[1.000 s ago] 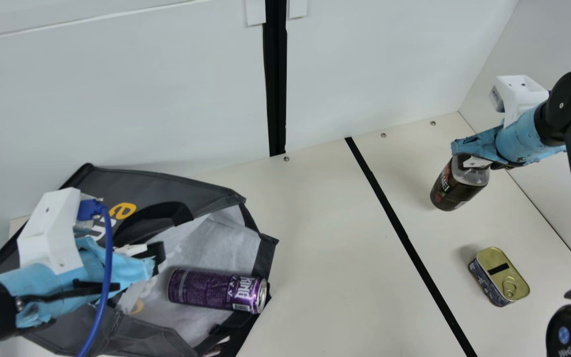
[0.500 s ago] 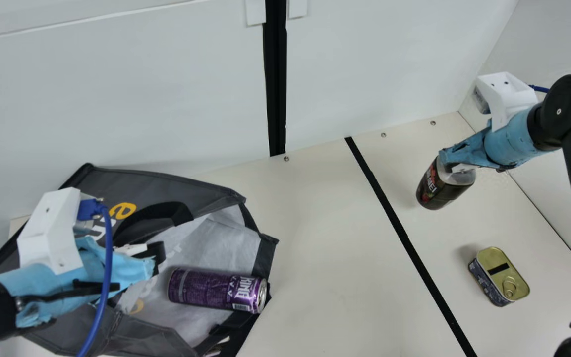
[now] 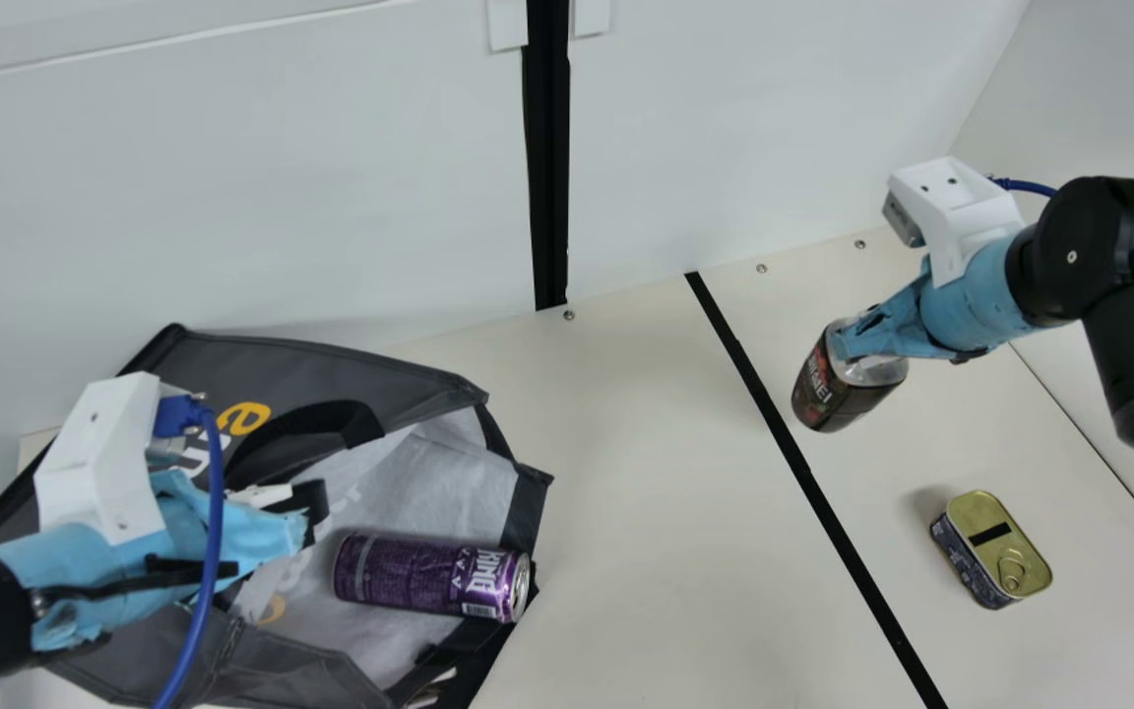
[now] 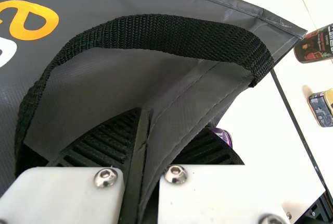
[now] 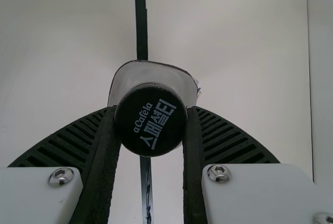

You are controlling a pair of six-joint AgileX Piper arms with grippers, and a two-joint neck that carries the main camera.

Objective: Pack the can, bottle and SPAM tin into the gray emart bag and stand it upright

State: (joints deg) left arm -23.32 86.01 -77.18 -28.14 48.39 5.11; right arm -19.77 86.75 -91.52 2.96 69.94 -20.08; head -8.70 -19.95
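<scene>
Left gripper (image 3: pixel 307 507): clenched, gray bag fabric pinched between its ribbed fingers (image 4: pixel 104 143). Black strap handle (image 4: pixel 156 32) of the bag loops just beside those fingers in the left wrist view. Blue wrap around the gripper, blue cable (image 3: pixel 208 551) hanging off its white camera mount (image 3: pixel 99 458).

Right gripper (image 3: pixel 852 345): grasping bottle by the neck end, one finger each side of the black cap (image 5: pixel 151 120). Well apart from the bag, off to its right in main view.

Bottle (image 3: pixel 848 389): dark label, clear shoulder, tilted, cap end up, base leaning toward the bag side. Outside the bag. Can't tell if base touches the table.

Gray emart bag (image 3: pixel 321 359): lying over, not upright, mouth facing right in main view, pale lining showing, orange letter on the dark panel.

Can (image 3: pixel 419 576): purple, on its side on the bag's lining, silver end at the bag's mouth.

SPAM tin (image 3: pixel 990 547): gold lid up, pull ring on it, on the table (image 3: pixel 665 492), well right of the bag.

Black line (image 3: pixel 823 502) on table: between bag and tin. White wall (image 3: pixel 232 197) behind the bag.
</scene>
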